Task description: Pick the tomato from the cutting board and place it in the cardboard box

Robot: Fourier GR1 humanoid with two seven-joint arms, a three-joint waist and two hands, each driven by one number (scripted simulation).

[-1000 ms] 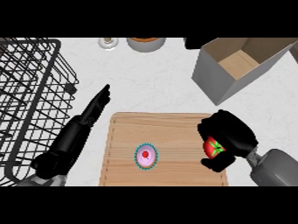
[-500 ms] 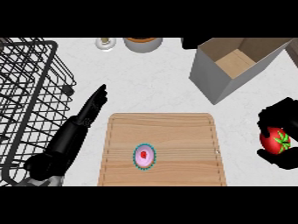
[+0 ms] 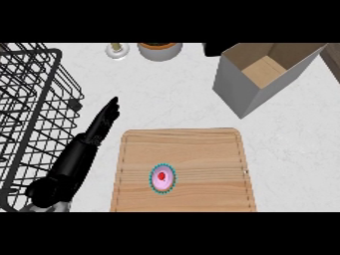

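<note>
left hand [image 3: 102, 124] lies between wire rack [image 3: 25, 99] and cutting board [image 3: 202, 149] edge

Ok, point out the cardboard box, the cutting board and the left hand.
cardboard box [image 3: 237, 85], head view, on its grey outer wall.
cutting board [image 3: 202, 154], head view, on bare wood near its middle.
left hand [image 3: 101, 124], head view, on its straight fingers.
</note>
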